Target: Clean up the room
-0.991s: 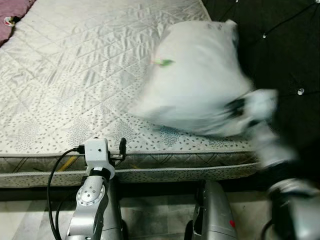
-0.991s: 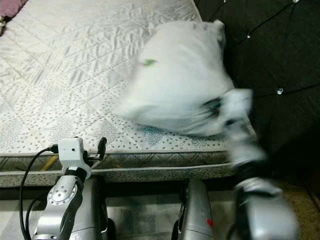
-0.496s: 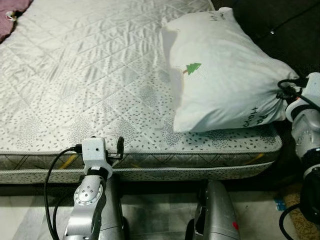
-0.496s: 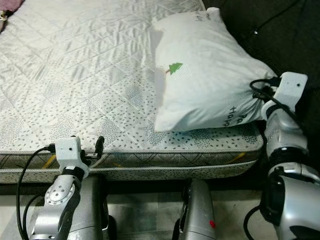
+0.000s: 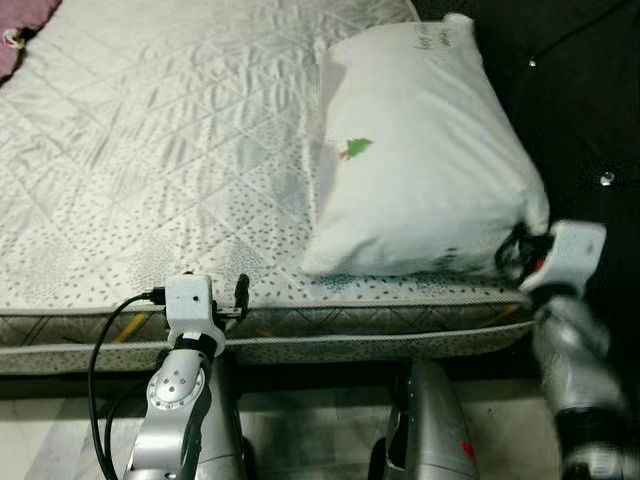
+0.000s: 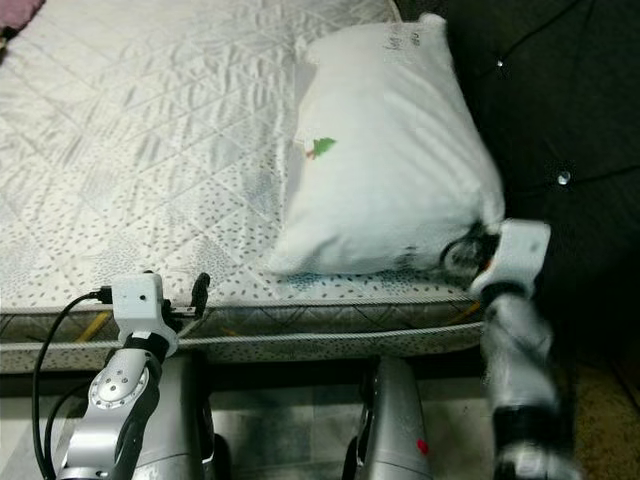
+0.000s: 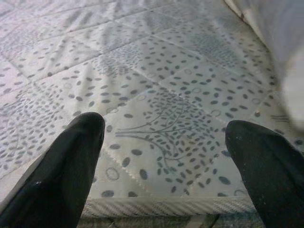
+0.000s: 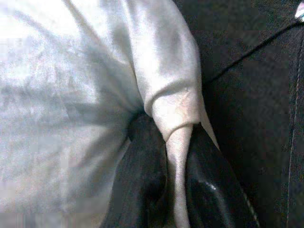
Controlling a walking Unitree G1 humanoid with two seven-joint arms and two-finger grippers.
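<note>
Since half a second ago, your pillow (image 5: pixel 425 150) swung toward frame centre, upper right on the mattress (image 5: pixel 150 150).
Left wrist: left gripper (image 7: pixel 164 156) gapes, empty.
Right wrist: right gripper (image 8: pixel 173 190) pinches pillow's corner.
Release pending.

Pillow (image 5: pixel 420 160) print too blurred, no legible txt

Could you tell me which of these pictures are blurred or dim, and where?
Left eye view: sharp on the white pillow with a small green tree print and quilted grey mattress; the right gripper and its arm are motion-smeared. Right wrist view: soft, dim, the pillow corner pinched between black fingers. Left wrist view: the open left gripper is crisp.
</note>
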